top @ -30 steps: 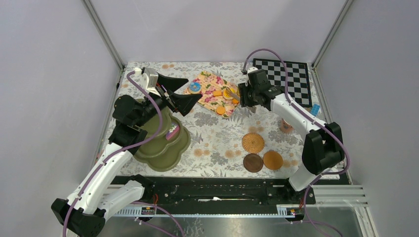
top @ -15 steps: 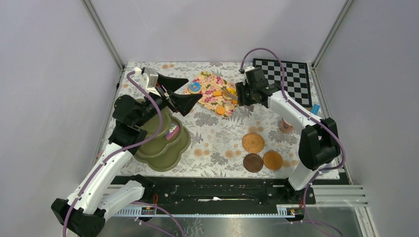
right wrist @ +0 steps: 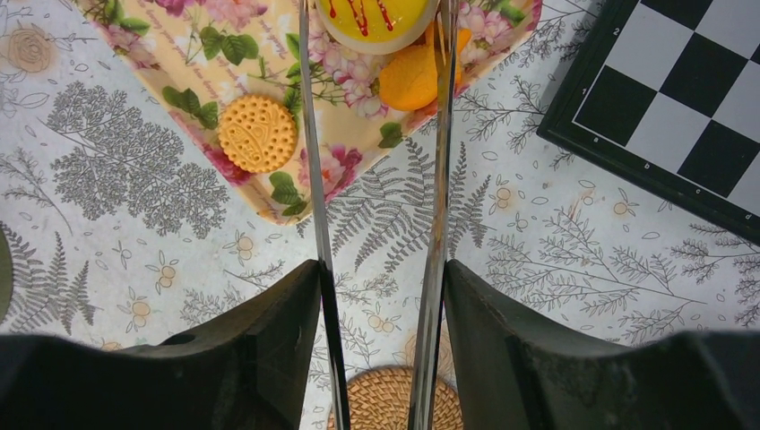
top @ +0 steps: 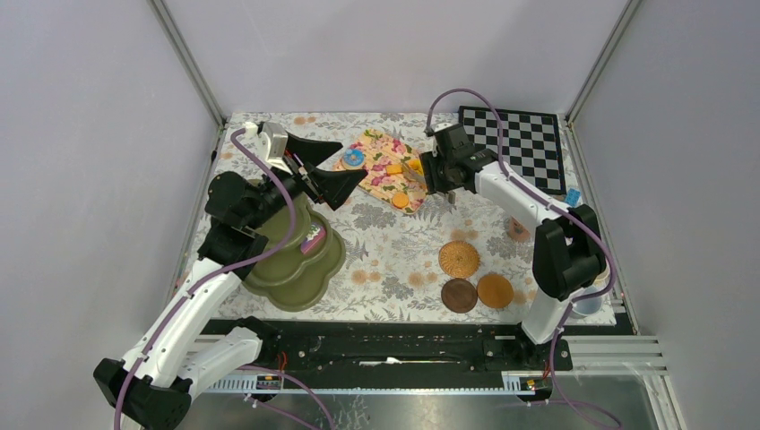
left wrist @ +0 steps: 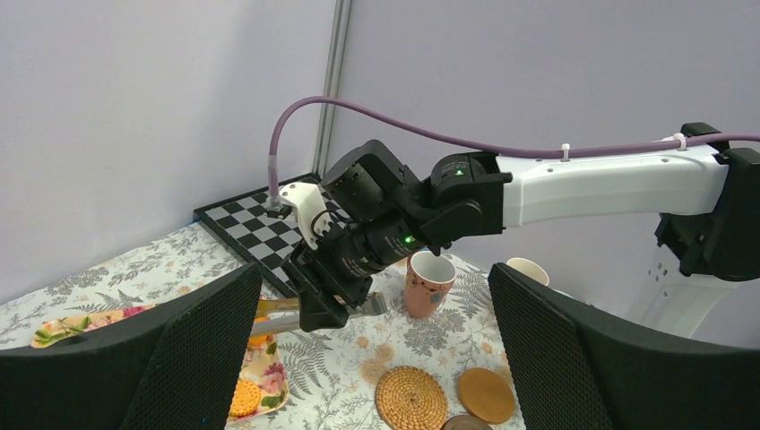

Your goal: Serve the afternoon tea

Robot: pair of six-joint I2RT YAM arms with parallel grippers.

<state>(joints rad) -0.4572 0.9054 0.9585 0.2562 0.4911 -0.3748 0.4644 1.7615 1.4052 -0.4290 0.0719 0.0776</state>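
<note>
My right gripper (right wrist: pixel 381 269) is shut on the metal tongs (right wrist: pixel 314 179). The tongs' two arms reach over the floral tray (right wrist: pixel 269 193) and flank a yellow pastry with red drizzle (right wrist: pixel 376 18). A round biscuit (right wrist: pixel 258 133) and an orange piece (right wrist: pixel 408 79) lie beside it. My left gripper (top: pixel 324 168) is open and empty, held above the olive-green stand (top: pixel 296 269). A brownish-pink mug (left wrist: pixel 428 282) and a pale mug (left wrist: pixel 527 270) stand at the right. Three coasters lie near the front: a woven one (top: pixel 458 259), a dark brown one (top: pixel 459 295) and a light brown one (top: pixel 495 290).
The chessboard (top: pixel 515 134) lies at the back right, next to the right gripper. A blue doughnut (top: pixel 353 158) sits on the tray's far end. A small pink item (top: pixel 312 240) lies on the stand. The enclosure walls stand close on all sides.
My right arm has moved only slightly left with the tongs, over the floral tray. The left arm has not moved.
</note>
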